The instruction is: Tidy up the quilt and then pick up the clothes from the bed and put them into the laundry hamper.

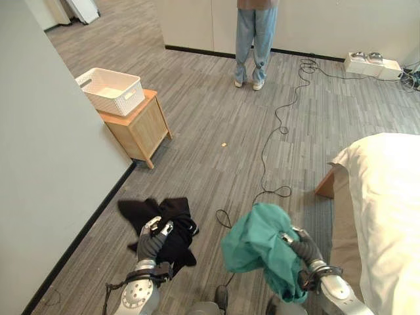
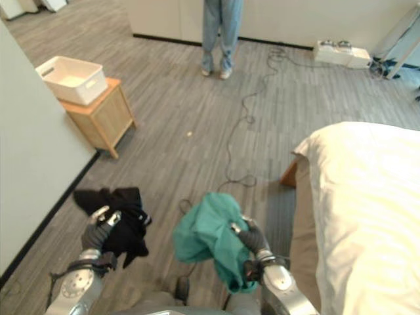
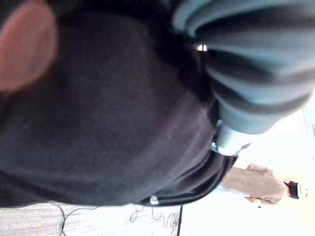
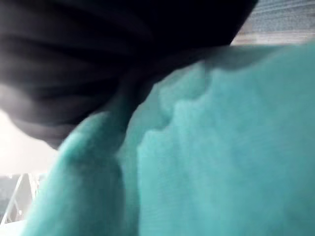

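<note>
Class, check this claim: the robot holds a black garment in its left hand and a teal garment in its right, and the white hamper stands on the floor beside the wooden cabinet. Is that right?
Not quite. The white hamper stands on top of the wooden cabinet, not on the floor, as the left eye view shows. The rest holds: the left hand grips the black garment and the right hand the teal garment.
</note>
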Controlling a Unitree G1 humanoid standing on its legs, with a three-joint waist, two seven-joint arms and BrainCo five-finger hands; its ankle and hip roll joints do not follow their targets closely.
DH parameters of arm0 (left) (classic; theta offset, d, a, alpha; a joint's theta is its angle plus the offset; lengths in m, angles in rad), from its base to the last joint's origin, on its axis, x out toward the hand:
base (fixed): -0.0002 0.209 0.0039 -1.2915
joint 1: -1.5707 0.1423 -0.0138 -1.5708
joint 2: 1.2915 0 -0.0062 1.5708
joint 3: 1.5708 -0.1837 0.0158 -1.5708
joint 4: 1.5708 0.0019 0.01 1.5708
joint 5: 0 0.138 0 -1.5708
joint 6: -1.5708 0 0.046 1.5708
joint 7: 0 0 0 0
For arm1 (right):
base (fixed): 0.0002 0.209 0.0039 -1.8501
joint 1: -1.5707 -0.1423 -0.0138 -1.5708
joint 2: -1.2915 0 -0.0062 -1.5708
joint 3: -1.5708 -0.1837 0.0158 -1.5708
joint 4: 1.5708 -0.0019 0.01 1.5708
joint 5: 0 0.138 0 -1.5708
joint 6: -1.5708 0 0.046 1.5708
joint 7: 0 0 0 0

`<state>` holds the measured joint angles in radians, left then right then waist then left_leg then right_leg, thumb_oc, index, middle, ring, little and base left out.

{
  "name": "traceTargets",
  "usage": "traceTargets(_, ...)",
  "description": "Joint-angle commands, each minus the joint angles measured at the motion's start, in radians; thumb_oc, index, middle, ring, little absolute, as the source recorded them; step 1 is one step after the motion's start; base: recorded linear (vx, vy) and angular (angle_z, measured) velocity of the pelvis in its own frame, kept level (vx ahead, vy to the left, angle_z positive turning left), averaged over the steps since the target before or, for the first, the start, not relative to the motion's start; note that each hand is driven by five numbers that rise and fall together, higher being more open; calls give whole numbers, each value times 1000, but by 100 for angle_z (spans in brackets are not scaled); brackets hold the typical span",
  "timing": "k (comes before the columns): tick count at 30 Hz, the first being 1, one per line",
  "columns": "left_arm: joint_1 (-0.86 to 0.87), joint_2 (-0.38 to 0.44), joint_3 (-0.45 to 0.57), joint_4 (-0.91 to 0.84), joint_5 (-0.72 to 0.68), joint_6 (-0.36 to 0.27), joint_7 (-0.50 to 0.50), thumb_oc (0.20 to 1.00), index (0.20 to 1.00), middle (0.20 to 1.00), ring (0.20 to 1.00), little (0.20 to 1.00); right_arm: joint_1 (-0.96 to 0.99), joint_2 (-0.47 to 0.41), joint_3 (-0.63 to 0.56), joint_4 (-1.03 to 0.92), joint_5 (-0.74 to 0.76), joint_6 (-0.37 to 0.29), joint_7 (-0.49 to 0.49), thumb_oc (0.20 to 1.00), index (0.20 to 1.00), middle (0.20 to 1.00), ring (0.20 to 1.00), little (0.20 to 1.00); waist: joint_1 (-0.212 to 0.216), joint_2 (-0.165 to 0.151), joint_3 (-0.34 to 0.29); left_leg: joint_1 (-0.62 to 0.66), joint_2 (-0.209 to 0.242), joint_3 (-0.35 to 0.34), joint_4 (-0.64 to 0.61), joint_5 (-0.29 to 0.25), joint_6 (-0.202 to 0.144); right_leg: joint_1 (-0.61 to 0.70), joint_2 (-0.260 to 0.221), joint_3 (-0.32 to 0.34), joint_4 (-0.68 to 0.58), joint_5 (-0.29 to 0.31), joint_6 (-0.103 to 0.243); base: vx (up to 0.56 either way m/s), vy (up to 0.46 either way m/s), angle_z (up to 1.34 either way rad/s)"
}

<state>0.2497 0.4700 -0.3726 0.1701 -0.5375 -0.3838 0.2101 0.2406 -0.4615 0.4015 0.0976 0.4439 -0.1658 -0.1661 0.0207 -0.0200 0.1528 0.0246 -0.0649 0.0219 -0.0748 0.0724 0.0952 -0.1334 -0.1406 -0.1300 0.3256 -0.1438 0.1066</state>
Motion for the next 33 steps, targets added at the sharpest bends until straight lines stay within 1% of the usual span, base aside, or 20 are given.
traceTargets(1,-120,-54,-36,-131,64,-56,26,200,200,200,200,200,-60,-39,0,-31,42,-98,14,200,200,200,200,200,-8,-24,4,3,72,-12,11,-47,-89,190,73,-71,-318,152,9,62,-45,15)
traceTargets(2,-127,-55,-40,-139,67,-43,40,200,200,200,200,200,-71,-38,3,-26,42,-95,15,200,200,200,200,200,-7,-24,1,6,74,-7,11,-48,-94,196,74,-72,-328,155,11,116,-50,-44)
traceTargets(3,-145,-60,-46,-144,65,-4,68,200,200,200,200,200,-96,-38,15,-13,44,-83,16,200,200,200,200,200,-11,-20,-4,13,80,6,7,-50,-104,208,79,-65,-351,160,11,93,-17,-90)
traceTargets(5,-155,-71,-55,-123,61,9,85,200,200,200,200,200,-109,-39,31,-6,31,-83,20,200,200,200,200,200,-21,-16,-10,18,85,20,3,-52,-110,211,87,-57,-371,163,7,78,-2,-89)
traceTargets(6,-173,-124,-81,-22,57,153,-114,200,200,200,200,200,-73,47,-27,25,82,31,-35,200,200,200,200,200,21,0,34,-37,-6,-36,2,-35,-65,210,107,-82,-373,133,-1,36,2,-40)
traceTargets(8,-170,-126,-84,-33,57,169,-106,200,200,200,200,200,-75,44,-21,24,78,39,-30,200,200,200,200,200,20,0,28,-34,-6,-36,3,-35,-66,217,109,-81,-382,135,-4,25,-12,0)
traceTargets(11,-167,-126,-84,-24,50,170,-110,200,200,200,200,200,-78,40,-15,27,82,43,-24,200,200,200,200,200,19,-1,23,-28,-3,-31,7,-39,-69,222,108,-82,-379,133,-5,53,1,2)
traceTargets(14,-156,-123,-81,-31,50,174,-111,200,200,200,200,200,-81,32,-13,18,73,64,-20,200,200,200,200,200,20,0,22,-28,7,-24,26,-48,-69,217,100,-89,-353,121,-6,64,37,4)
traceTargets(15,-149,-121,-81,-38,47,174,-101,200,200,200,200,200,-82,27,-11,9,69,75,-19,200,200,200,200,200,22,1,26,-31,14,-13,45,-56,-67,213,91,-99,-326,110,-6,70,61,7)
traceTargets(18,-149,-117,-72,-45,41,180,-95,200,200,200,200,200,-87,27,-8,8,67,76,-19,200,200,200,200,200,25,1,31,-37,23,2,84,-75,-59,201,72,-113,-263,87,-1,88,65,8)
traceTargets(23,-145,-92,-64,-80,47,195,-96,200,200,200,200,200,-106,26,-7,-13,67,95,-18,200,200,200,200,200,37,-2,61,-80,21,22,195,-131,-13,158,27,-117,-65,62,11,77,87,2)
traceTargets(24,-149,-85,-65,-93,44,209,-89,200,200,200,200,200,-114,28,-3,-27,66,108,-35,200,200,200,200,200,42,1,75,-94,9,34,228,-161,25,116,-4,-105,114,84,33,95,140,1)
traceTargets(25,-151,-83,-66,-95,43,213,-88,200,200,200,200,200,-115,28,-2,-29,62,110,-41,200,200,200,200,200,41,6,78,-94,10,31,231,-164,30,103,-5,-101,161,92,35,146,211,-2)
traceTargets(26,-154,-79,-75,-92,41,220,-88,200,200,200,200,200,-109,33,6,-32,55,108,-64,200,200,200,200,200,32,31,97,-82,19,15,232,-170,44,44,-9,-88,349,109,31,119,132,-5)
traceTargets(27,-155,-81,-79,-88,42,223,-88,200,200,200,200,200,-107,36,7,-30,63,103,-75,200,200,200,200,200,32,33,106,-78,15,15,233,-171,49,8,-26,-85,407,108,27,168,106,2)
traceTargets(28,-153,-83,-82,-83,49,219,-85,200,200,200,200,200,-106,39,4,-25,69,95,-81,200,200,200,200,200,31,36,118,-70,14,14,241,-179,51,-35,-47,-96,424,113,20,201,-9,4)
traceTargets(30,-143,-81,-79,-85,49,210,-95,200,200,200,200,200,-95,36,-8,-26,57,85,-75,200,200,200,200,200,20,31,131,-55,4,6,255,-201,47,-87,-59,-104,351,132,14,304,-100,-3)
traceTargets(31,-129,-69,-69,-101,40,216,-108,200,200,200,200,200,-78,22,-22,-37,56,80,-55,200,200,200,200,200,1,23,142,-28,-3,-5,260,-232,34,-95,-44,-94,215,142,12,293,-133,-9)
traceTargets(32,-129,-66,-68,-102,36,218,-111,200,200,200,200,200,-75,19,-25,-38,58,80,-50,200,200,200,200,200,-5,20,142,-26,-4,-8,257,-233,31,-96,-39,-94,173,151,11,580,-298,-6)
traceTargets(33,-125,-63,-78,-81,31,210,-121,200,200,200,200,200,-65,0,-40,-45,78,90,-10,200,200,200,200,200,-40,-6,146,17,-20,-16,241,-276,17,-114,-47,-89,-94,232,31,588,-315,-1)
